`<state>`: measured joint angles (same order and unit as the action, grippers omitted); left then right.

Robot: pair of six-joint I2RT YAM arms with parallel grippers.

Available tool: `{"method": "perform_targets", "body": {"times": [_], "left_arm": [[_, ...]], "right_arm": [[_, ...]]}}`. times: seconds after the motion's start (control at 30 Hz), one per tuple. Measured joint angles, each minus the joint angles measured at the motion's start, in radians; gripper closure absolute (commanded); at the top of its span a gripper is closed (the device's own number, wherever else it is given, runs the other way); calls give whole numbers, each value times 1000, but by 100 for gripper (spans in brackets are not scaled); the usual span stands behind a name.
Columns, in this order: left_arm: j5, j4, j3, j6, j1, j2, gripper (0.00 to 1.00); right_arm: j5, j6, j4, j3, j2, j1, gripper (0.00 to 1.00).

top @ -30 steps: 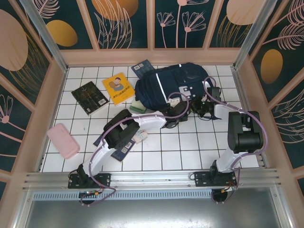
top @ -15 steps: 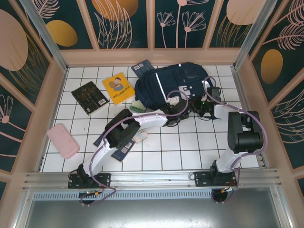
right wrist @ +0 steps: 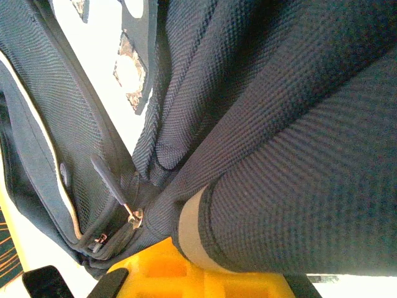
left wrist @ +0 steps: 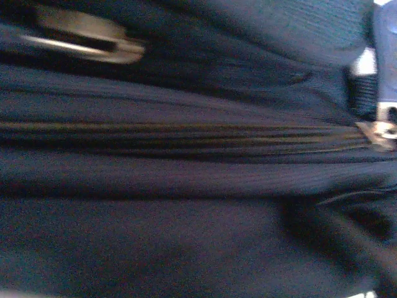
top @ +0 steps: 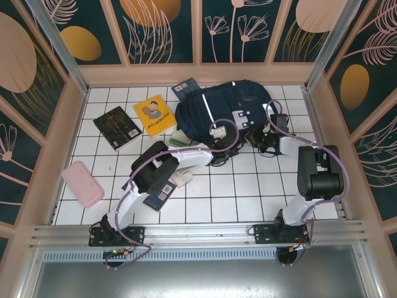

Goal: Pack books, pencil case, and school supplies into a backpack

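Backpack [top: 232, 102]: lies flat on white-tiled counter [top: 248, 186], navy w/ white stripes, by far the biggest item. L hand [top: 217, 133]: sits on backpack's near edge, approx mid-width; shut tight, but can't tell whether anything is pinched. L wrist view is blurred: navy fabric w/ zip line [left wrist: 186, 133] running across and metal pull [left wrist: 379, 130] at its R end. R hand [top: 263, 139]: at backpack's near-R corner, by the dark straps; shut, w/ fold of backpack fabric running straight into its mouth in R wrist view, so gripping the backpack. Same view: second zip pull [right wrist: 133, 216] hangs at seam beside a mesh panel. Yellow book [top: 154, 115]: flat, just L of backpack. Black book w/ gold pattern [top: 117, 128]: further L of backpack, beyond the yellow one. Navy book [top: 186, 87]: pokes out at backpack's far-L corner, partly covered by it. Second navy book [top: 158, 197]: well to near side of backpack, off to its L, partly under L arm. Pale green box [top: 179, 138]: right at backpack's near-L edge. Small packet [top: 182, 179]: on near side of backpack, beside L forearm; print too small to read. Pink pencil case [top: 82, 184]: far L of backpack and nearer, well apart from it.
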<state>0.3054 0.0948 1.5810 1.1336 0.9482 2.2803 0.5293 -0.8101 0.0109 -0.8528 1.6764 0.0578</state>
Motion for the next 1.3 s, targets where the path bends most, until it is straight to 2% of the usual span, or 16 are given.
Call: {"method": "perform_targets", "body": {"times": [0.37, 0.5, 0.63, 0.93, 1.07, 1.3], "left_arm": [[42, 37, -257, -34, -39, -184, 100], [14, 29, -256, -96, -40, -187, 100], [10, 56, -183, -136, -40, -175, 100], [61, 118, -117, -166, -51, -188, 99], [53, 153, -79, -190, -66, -174, 98], [51, 188, -5, -240, -81, -66, 95]], "right_arm": [[3, 8, -11, 35, -32, -49, 100], [3, 16, -11, 45, -44, -49, 100], [1, 19, -19, 46, -68, -37, 100], [-69, 24, -117, 35, -280, 80, 100], [-79, 29, -123, 34, -242, 79, 100], [-87, 66, -112, -8, -37, 75, 100]]}}
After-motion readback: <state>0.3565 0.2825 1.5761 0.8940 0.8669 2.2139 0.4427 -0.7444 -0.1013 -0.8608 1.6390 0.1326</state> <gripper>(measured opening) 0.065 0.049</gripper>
